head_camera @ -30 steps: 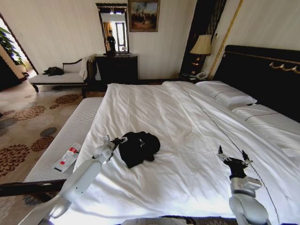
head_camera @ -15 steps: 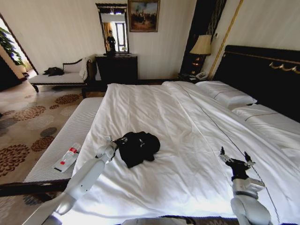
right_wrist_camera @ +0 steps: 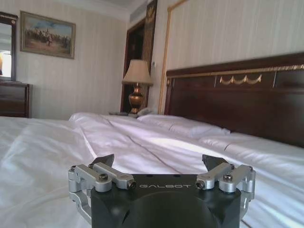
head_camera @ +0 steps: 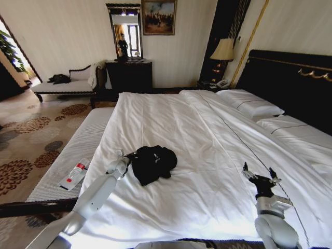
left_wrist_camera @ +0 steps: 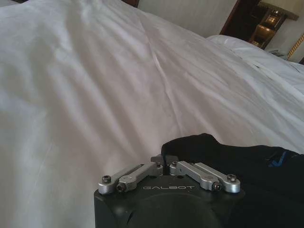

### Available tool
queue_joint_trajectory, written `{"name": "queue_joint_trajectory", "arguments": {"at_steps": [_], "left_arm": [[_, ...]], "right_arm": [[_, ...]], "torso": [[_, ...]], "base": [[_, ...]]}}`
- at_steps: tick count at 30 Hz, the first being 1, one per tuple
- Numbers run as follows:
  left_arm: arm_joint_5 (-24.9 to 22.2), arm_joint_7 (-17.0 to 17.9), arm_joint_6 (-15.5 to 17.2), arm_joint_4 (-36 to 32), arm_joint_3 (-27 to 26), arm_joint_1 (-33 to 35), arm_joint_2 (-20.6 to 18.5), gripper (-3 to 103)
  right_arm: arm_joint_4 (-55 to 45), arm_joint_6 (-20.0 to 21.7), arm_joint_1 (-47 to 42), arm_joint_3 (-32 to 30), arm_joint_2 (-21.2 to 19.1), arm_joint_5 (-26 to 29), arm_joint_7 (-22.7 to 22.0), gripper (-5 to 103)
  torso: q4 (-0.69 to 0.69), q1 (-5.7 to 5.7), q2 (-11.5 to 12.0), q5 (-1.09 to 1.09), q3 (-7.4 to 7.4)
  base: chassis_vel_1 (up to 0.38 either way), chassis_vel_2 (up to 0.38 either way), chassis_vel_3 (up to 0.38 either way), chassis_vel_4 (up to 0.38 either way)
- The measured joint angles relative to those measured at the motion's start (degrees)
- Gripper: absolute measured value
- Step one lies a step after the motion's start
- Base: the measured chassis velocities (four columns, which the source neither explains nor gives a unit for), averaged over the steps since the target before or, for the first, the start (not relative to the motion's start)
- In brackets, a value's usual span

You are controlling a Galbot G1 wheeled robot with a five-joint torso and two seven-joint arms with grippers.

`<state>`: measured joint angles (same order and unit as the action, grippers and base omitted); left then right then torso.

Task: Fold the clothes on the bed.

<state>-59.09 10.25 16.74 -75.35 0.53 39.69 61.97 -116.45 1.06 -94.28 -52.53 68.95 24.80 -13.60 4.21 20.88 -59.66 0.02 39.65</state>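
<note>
One bottle (head_camera: 75, 174) lies beside bed (head_camera: 207, 140).

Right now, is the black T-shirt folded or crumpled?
Crumpled. The T-shirt lies in an uneven heap on the bed, with the left gripper shut on its edge.

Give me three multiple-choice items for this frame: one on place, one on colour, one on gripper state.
1. Where does the T-shirt lie?
A. on the bed
B. on the carpet
C. on the chaise

2. What colour is the T-shirt?
A. white
B. black
C. red

3. How is the right gripper?
A. shut on cloth
B. open over the duvet
C. holding a pillow

Answers: 1 A, it is bunched on the white duvet; 2 B, dark against the sheets; 3 B, fingers spread and empty, while the left gripper is closed on the shirt's edge.
</note>
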Motion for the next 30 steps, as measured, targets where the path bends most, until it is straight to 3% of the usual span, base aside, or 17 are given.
{"name": "queue_joint_trajectory", "arguments": {"at_steps": [1, 4, 5, 7, 8, 9, 13, 14, 17, 19, 20, 24, 30], "left_arm": [[0.00, 0.00, 0.00, 0.00, 0.00, 0.00, 0.00, 1], [0.31, 0.16, -0.05, -0.33, 0.00, 0.00, -0.17, 1], [0.31, 0.16, -0.05, -0.33, 0.00, 0.00, -0.17, 1], [0.52, 0.22, -0.06, -0.50, 0.00, 0.04, -0.22, 1], [0.80, 0.38, -0.09, -0.74, 0.03, 0.20, -0.33, 1], [0.80, 0.38, -0.09, -0.74, 0.03, 0.20, -0.33, 1], [1.47, 0.70, -0.20, -1.12, 0.17, 1.06, -0.56, 1], [1.47, 0.70, -0.20, -1.12, 0.17, 1.06, -0.56, 1], [1.73, 0.97, -0.24, -1.26, 0.06, 1.68, -0.60, 1], [2.04, 1.08, -0.31, -1.50, -0.04, 2.30, -0.88, 1], [2.04, 1.08, -0.31, -1.50, -0.04, 2.30, -0.88, 1], [2.46, 1.22, -0.38, -1.69, -0.09, 2.44, -0.98, 1], [2.55, 1.23, -0.44, -1.79, -0.07, 2.44, -1.26, 1]], "right_arm": [[0.00, 0.00, 0.00, 0.00, 0.00, 0.00, 0.00, 100], [-1.01, 4.44, 2.62, 1.39, -8.99, 11.99, -1.82, 100], [-1.01, 4.44, 2.62, 1.39, -8.99, 11.99, -1.82, 100], [-0.48, 6.19, 4.69, 2.29, -13.31, 19.37, -1.84, 100], [1.49, 8.02, 7.68, 4.06, -17.19, 26.04, -1.78, 100], [1.49, 8.02, 7.68, 4.06, -17.19, 26.04, -1.78, 100], [8.68, 12.74, 17.36, 12.93, -25.38, 34.44, 1.48, 100], [8.68, 12.74, 17.36, 12.93, -25.38, 34.44, 1.48, 100], [12.73, 14.76, 25.54, 21.15, -27.72, 37.28, 3.31, 100], [17.97, 17.00, 36.70, 32.52, -28.23, 41.43, 5.55, 100], [17.97, 17.00, 36.70, 32.52, -28.23, 41.43, 5.55, 100], [25.42, 21.78, 51.15, 47.07, -25.94, 48.46, 7.66, 100], [33.14, 23.48, 60.25, 56.80, -22.09, 51.57, 8.80, 100]], "torso": [[0.00, 0.00, 0.00, 0.00, 0.00], [-0.02, 0.00, 0.00, -0.02, 0.00], [-0.02, 0.00, 0.00, -0.02, 0.00], [-0.02, 0.00, -0.01, -0.04, 0.00], [-0.02, 0.00, 0.00, -0.02, 0.00], [-0.02, 0.00, 0.00, -0.02, 0.00], [-0.02, 0.01, 0.00, -0.01, 0.01], [-0.02, 0.01, 0.00, -0.01, 0.01], [-0.01, 0.00, 0.00, -0.02, 0.01], [-0.02, 0.01, 0.00, -0.02, 0.01], [-0.02, 0.01, 0.00, -0.02, 0.01], [-0.02, 0.01, 0.00, -0.02, 0.01], [-0.03, 0.02, 0.00, 0.00, 0.01]], "base": [[0.000, 0.000, 0.000, 0.000], [0.000, 0.000, 0.000, 0.000], [0.000, 0.000, 0.000, 0.000], [0.000, 0.000, 0.000, 0.000], [0.000, 0.000, 0.000, 0.000], [0.000, 0.000, 0.000, 0.000], [0.000, 0.000, 0.000, 0.000], [0.000, 0.000, 0.000, 0.000], [0.000, 0.000, 0.000, 0.000], [0.000, 0.000, 0.000, 0.000], [0.000, 0.000, 0.000, 0.000], [0.000, 0.000, 0.000, 0.000], [0.000, 0.000, 0.000, 0.000]]}}
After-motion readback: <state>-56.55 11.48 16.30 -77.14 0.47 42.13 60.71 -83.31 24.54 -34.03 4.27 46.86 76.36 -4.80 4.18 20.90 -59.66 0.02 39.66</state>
